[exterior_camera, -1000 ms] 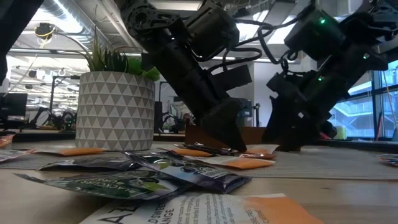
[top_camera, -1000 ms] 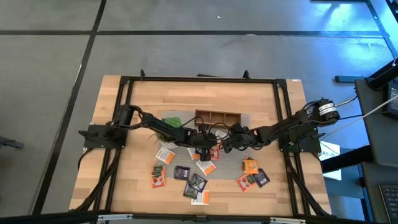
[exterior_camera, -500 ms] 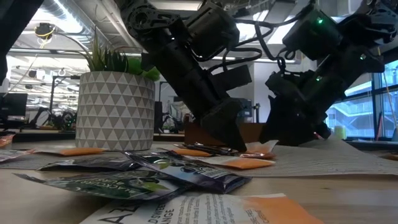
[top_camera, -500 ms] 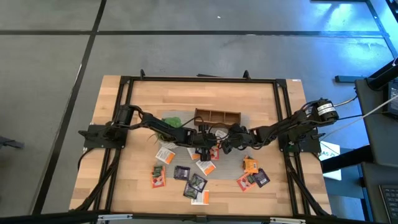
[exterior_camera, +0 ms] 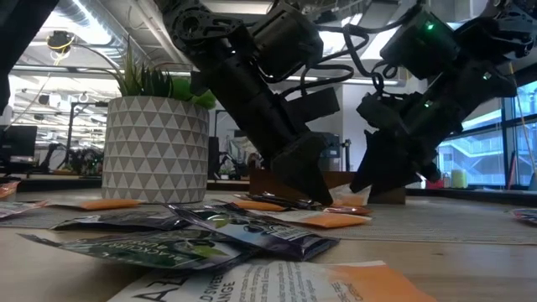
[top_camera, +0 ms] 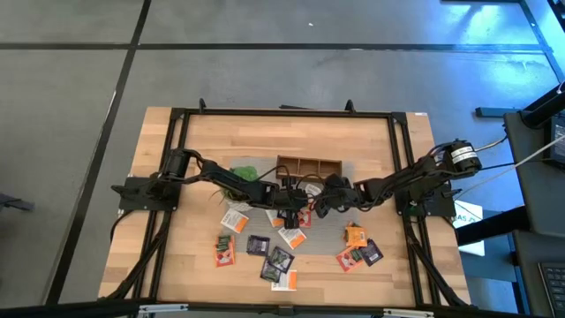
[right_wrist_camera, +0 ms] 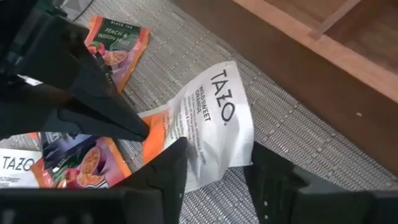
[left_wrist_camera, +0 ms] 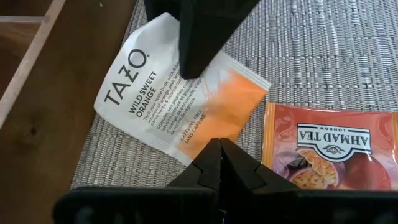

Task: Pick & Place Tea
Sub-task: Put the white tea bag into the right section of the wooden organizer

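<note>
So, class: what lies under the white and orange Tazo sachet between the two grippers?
The Tazo sachet lies on a grey woven mat, beside the wooden box. The left gripper presses its orange end; the right gripper straddles its white end. Anything beneath the sachet is hidden.

Robotics lab: framed workbench (top_camera: 150,150), monitors (exterior_camera: 17,141).

grey floor (top_camera: 79,132), bright windows (exterior_camera: 478,155)

Hidden and cut-off parts

In the high view both arms cover the sachets at table centre. The orange-red sachet (left_wrist_camera: 329,152) runs off the left wrist view at 3 o'clock; the wooden box (right_wrist_camera: 348,68) is cut off at 10 o'clock.
</note>
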Robot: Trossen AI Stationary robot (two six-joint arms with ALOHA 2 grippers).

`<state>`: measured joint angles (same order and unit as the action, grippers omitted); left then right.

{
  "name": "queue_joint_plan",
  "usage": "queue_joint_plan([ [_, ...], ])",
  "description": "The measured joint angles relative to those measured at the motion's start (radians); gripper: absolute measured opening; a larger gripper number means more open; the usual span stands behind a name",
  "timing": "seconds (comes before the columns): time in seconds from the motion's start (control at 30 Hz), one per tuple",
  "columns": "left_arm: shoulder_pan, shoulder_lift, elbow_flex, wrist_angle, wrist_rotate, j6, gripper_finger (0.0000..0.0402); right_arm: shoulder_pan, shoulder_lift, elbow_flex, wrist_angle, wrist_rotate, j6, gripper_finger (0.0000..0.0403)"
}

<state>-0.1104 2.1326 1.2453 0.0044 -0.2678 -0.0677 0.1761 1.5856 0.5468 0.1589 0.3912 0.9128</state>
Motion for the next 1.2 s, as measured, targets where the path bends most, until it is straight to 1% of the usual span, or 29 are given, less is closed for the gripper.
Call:
queue_joint_plan([
  [0.43,0.0,0.0,0.0,0.0,0.0,0.001,0.0005,-0.002,0.0,0.0,0.001,0.015,-0.058,0.0064],
  [0.7,0.0,-0.032,-0.003,0.009,-0.003,0.003,0.0008,-0.003,-0.001,0.001,-0.006,0.011,-0.109,0.0009],
  [0.97,0.001,-0.039,-0.004,0.001,-0.013,0.022,0.0009,-0.003,-0.014,0.001,-0.011,-0.004,-0.148,0.0006],
  [1.13,0.002,-0.096,-0.004,-0.022,-0.014,0.036,0.001,-0.003,-0.088,0.001,-0.015,-0.049,-0.195,0.0006],
  [1.2,0.002,-0.127,-0.002,-0.015,-0.007,0.038,0.0008,-0.003,-0.134,0.001,-0.046,-0.056,-0.223,0.0006],
])
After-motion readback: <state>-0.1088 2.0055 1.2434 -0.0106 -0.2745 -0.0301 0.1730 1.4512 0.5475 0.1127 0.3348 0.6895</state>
